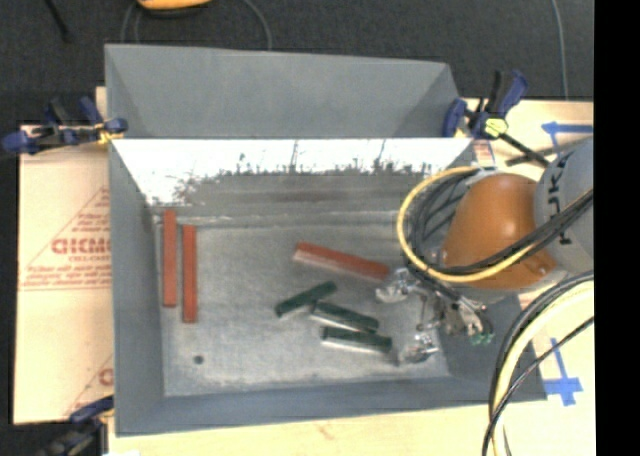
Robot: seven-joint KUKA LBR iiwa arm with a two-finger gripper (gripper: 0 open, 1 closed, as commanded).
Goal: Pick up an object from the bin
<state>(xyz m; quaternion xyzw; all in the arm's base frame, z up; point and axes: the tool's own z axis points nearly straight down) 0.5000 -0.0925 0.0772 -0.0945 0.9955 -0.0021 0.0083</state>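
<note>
My gripper is low in the bin's right part, open, with one metal fingertip towards the back and the other towards the front. Nothing sits between the fingers. Just left of it lie two dark green bars, one above the other, and the lower bar's right end almost touches the front fingertip. A third dark green bar lies slanted further left. A red-brown bar lies slanted behind them, its right end close to the back fingertip.
Two red-brown bars lie side by side along the bin's left wall. The arm's orange cover and looped cables hang over the bin's right wall.
</note>
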